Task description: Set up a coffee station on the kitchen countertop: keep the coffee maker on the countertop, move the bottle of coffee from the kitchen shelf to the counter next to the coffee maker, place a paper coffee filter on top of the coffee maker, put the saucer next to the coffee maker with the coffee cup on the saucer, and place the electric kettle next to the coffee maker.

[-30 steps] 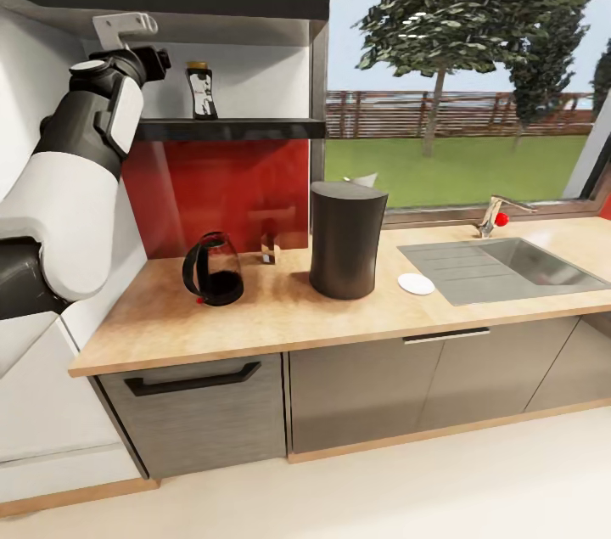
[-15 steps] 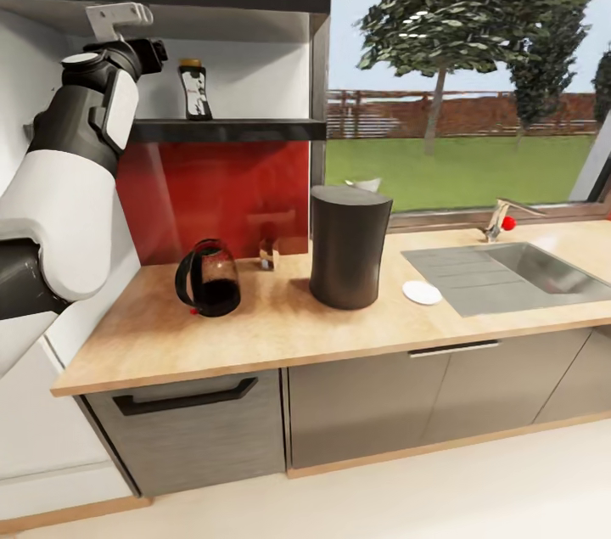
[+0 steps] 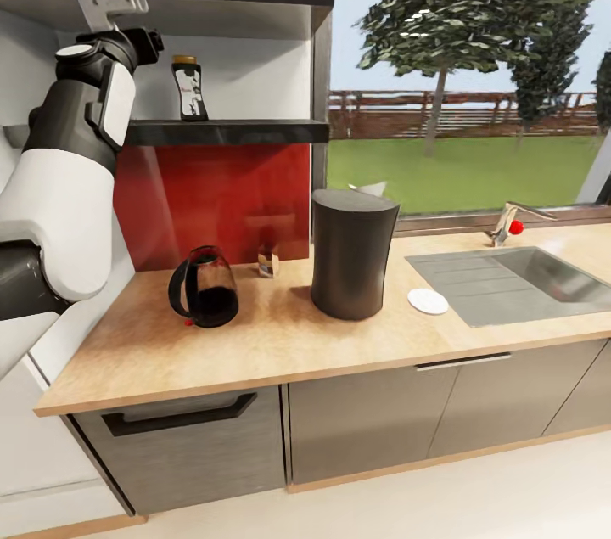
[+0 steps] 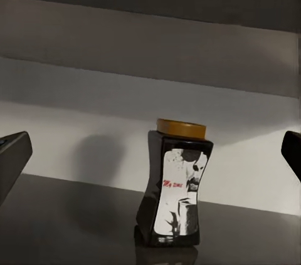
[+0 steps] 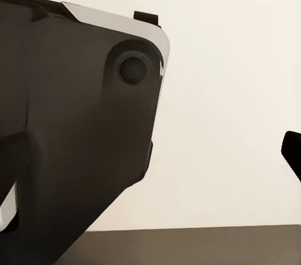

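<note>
1. The long light-wood kitchen countertop [image 3: 255, 344] over grey cabinet fronts was seen nearest in the head view, with an inset grey steel sink [image 3: 518, 280] toward 3 o'clock.
2. On it, the squat smoky see-through electric kettle [image 3: 204, 289] with a black loop handle stood at about 9 o'clock of the tall dark-grey waisted coffee maker [image 3: 352, 255], apart from it.
3. The small flat round white saucer [image 3: 428, 301] lay just beside the coffee maker at its 3 o'clock, between the machine and the sink.
4. Behind the coffee maker, at roughly 12 o'clock, a small white shape was partly hidden; what it was could not be told.
5. The white-and-black left arm [image 3: 68, 174] was raised toward 11 o'clock, up to the thin dark-grey floating kitchen shelf [image 3: 229, 131].
6. The small dark bottle of coffee [image 4: 175, 183] with a brown-gold cap and white label stood upright on that shelf.
7. In the left wrist view, the left gripper [image 4: 150, 158] was spread wide, the bottle untouched between its dark fingertips [image 4: 12, 158].
8. For the right gripper, spread or closed could not be told.
</note>
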Motion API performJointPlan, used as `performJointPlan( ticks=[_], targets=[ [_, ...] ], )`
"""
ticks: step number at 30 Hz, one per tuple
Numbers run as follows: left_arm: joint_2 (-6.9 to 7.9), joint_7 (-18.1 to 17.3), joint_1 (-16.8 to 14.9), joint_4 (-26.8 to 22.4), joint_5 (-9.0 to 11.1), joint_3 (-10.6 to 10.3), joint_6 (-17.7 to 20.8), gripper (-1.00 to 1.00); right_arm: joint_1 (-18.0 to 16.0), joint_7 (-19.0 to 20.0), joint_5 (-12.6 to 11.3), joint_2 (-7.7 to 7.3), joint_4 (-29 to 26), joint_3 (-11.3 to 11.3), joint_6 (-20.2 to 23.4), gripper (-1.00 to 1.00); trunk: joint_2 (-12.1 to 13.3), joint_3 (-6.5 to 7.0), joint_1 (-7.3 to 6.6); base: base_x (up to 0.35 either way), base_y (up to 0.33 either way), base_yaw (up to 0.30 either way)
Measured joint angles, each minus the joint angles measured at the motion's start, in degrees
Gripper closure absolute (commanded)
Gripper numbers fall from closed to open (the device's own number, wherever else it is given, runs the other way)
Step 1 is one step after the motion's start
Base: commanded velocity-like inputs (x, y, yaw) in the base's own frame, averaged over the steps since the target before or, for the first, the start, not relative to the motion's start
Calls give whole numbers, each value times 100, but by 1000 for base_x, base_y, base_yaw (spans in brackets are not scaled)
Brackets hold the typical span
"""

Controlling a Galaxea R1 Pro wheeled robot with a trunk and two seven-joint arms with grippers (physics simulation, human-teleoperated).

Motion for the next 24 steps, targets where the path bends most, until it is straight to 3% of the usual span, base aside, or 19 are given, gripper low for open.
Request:
performJointPlan(
  ticks=[6, 15, 24],
  targets=[
    [-1, -6, 8, -12, 2, 7, 8, -100, 4, 0, -3, 0, -1, 0, 5, -100, -1, 0, -1, 26, 0, 0],
    [5, -6, 11, -6, -7, 6, 15, -100, 18, -7, 2, -1, 2, 0, -4, -100, 0, 0, -2, 244, 0, 0],
    [-1, -8, 161, -13, -3, -1, 10, -100, 26, -3, 5, -75, -4, 4, -27, -100, 0, 0, 0, 32, 0, 0]
  ],
)
